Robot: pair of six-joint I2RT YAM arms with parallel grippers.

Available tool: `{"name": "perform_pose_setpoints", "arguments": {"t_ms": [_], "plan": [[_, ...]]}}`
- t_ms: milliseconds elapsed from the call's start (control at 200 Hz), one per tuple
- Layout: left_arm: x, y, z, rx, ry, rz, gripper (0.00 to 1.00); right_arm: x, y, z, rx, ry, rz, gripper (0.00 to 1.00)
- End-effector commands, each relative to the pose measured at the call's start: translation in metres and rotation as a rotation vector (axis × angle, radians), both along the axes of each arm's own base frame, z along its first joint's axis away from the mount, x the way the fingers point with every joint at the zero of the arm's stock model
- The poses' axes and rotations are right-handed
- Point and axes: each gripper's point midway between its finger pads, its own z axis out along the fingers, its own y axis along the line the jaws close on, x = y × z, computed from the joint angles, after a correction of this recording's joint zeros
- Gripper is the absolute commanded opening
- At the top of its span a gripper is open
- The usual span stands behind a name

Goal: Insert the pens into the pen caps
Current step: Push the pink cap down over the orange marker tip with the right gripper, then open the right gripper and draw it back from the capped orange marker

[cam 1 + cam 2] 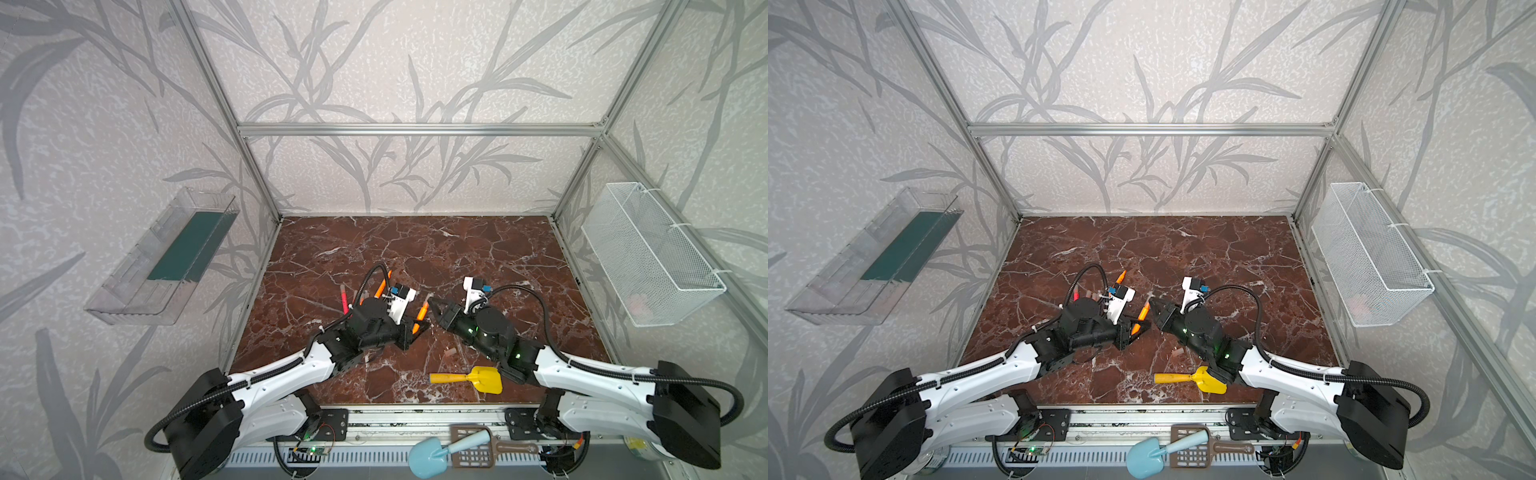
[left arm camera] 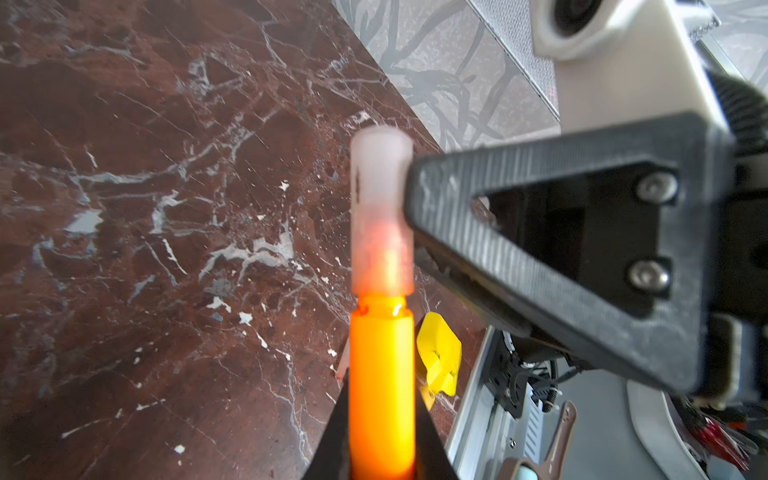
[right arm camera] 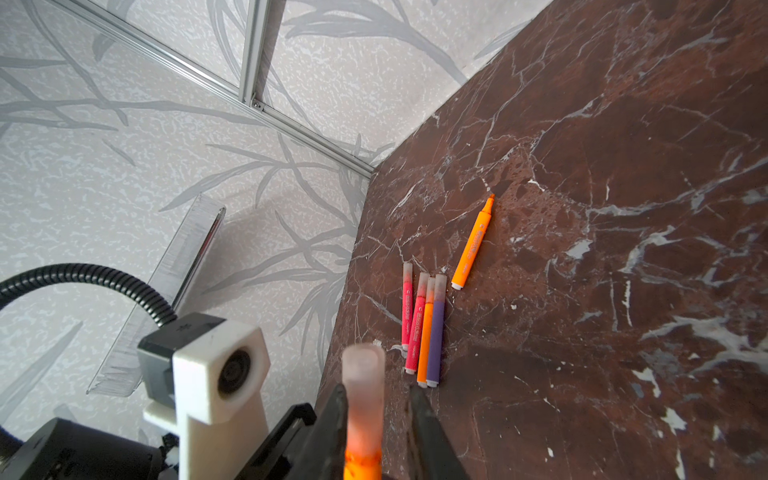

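My left gripper (image 2: 381, 415) is shut on an orange pen (image 2: 381, 374) held above mid-table (image 1: 422, 313). A translucent pen cap (image 2: 381, 216) sits over the pen's tip. My right gripper (image 3: 376, 399) stands around that cap (image 3: 362, 386), slightly open: one finger touches it and the other stands apart with a gap. Several capped pens (image 3: 426, 332), pink-red, orange and purple, lie side by side behind my left wrist. An uncapped orange pen (image 3: 473, 245) lies beside them. A loose cap (image 1: 451, 353) lies near my right arm.
A yellow toy shovel (image 1: 469, 379) lies near the table's front edge. On the front rail rest a blue shovel (image 1: 432, 455) and a brown scoop (image 1: 478, 451). A wire basket (image 1: 648, 253) hangs on the right wall and a clear tray (image 1: 166, 257) on the left wall.
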Motion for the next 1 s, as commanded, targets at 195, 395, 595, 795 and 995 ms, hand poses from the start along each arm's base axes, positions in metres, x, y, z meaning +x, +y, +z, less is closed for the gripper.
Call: {"name": "perform_pose_setpoints", "arguments": {"t_ms": [195, 395, 595, 795, 995], "plan": [[0.008, -0.001, 0.035, -0.086, -0.098, 0.016, 0.00, -0.006, -0.013, -0.018, -0.065, 0.016, -0.018, 0.27], [0.008, -0.001, 0.035, -0.083, -0.098, 0.015, 0.00, -0.004, -0.014, 0.012, -0.073, -0.058, -0.017, 0.36], [0.007, -0.001, 0.036, -0.080, -0.103, 0.015, 0.00, 0.001, -0.017, 0.052, -0.064, -0.162, -0.045, 0.54], [0.007, 0.000, 0.036, -0.077, -0.104, 0.015, 0.00, 0.019, -0.006, 0.061, -0.075, -0.175, -0.056, 0.65], [0.007, 0.000, 0.036, -0.076, -0.105, 0.015, 0.00, 0.030, 0.012, 0.056, -0.101, -0.152, -0.033, 0.65]]}}
